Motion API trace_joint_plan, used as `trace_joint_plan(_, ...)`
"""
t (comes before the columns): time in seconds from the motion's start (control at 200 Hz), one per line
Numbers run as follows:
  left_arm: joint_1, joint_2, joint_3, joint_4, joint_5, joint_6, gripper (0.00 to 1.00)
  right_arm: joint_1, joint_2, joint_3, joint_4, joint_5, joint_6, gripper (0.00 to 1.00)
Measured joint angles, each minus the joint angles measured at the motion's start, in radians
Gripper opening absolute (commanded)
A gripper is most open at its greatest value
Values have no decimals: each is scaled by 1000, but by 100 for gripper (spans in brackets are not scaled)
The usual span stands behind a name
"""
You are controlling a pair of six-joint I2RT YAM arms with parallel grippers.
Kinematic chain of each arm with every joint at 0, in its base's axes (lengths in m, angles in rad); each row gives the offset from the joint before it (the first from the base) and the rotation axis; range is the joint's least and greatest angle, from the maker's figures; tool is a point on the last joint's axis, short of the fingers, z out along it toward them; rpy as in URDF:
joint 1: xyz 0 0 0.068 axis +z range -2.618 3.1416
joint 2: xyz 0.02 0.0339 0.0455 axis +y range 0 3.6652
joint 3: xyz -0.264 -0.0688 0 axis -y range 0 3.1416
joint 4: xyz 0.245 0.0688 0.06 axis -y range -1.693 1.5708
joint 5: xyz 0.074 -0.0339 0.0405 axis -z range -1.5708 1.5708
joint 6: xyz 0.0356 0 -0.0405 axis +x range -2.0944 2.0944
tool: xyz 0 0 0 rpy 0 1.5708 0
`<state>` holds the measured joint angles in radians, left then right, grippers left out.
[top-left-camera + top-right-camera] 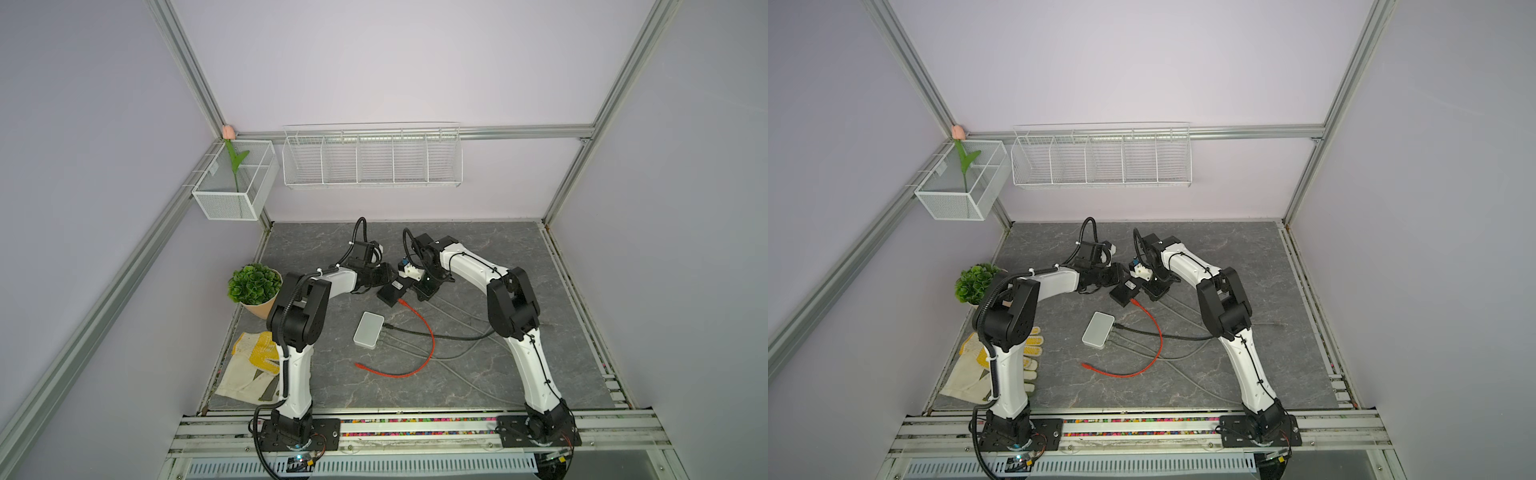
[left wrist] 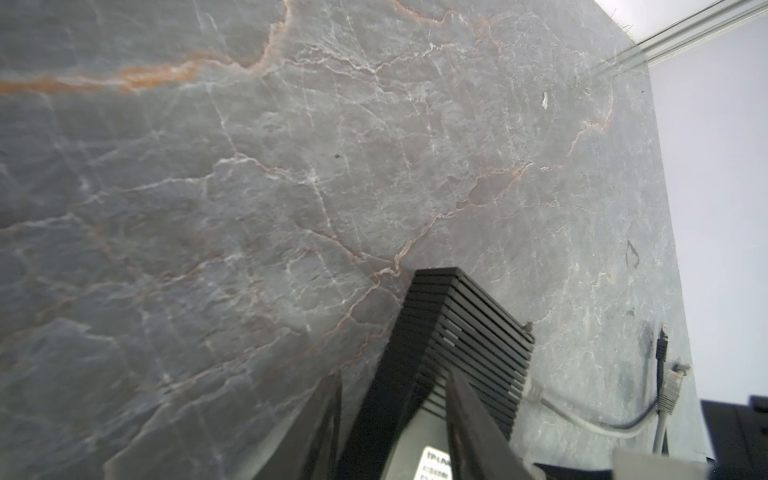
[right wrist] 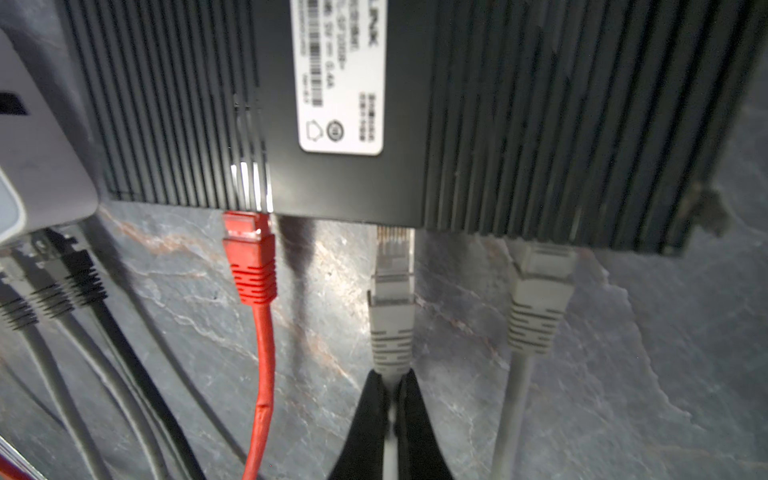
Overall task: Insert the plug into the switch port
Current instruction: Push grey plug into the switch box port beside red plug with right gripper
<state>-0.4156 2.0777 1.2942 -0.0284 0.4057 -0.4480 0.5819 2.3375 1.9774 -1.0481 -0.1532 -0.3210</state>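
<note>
The black ribbed switch (image 3: 498,104) lies with its white label facing up, near the back middle in both top views (image 1: 390,293) (image 1: 1124,294). A grey plug (image 3: 392,274) has its tip at a port on the switch's edge, gold contacts still showing. My right gripper (image 3: 392,384) is shut on the grey cable just behind the plug's boot. My left gripper (image 2: 395,374) straddles the switch's (image 2: 469,332) other end. One finger (image 2: 469,419) lies across its labelled face. The other finger (image 2: 322,419) stands off its side with a gap.
A red plug (image 3: 249,249) and another grey plug (image 3: 540,282) sit in ports either side. The red cable (image 1: 430,336) loops forward. A white box (image 1: 368,329) with black and grey cables lies in front. A potted plant (image 1: 254,284) and gloves (image 1: 253,361) are at the left.
</note>
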Motion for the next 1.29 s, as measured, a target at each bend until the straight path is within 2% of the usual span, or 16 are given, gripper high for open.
trace_joint_plan(0.29,-4,2,0,0,6,9,32,22,0,0,7,11,1,7)
trace_joint_plan(0.805,-4,10,10,0,19,26,31,24,0,-3,39,96,15,7)
trace_joint_plan(1.295,-2,34,51,-27,31,63,30,80,-102,-197,242,237,29,6)
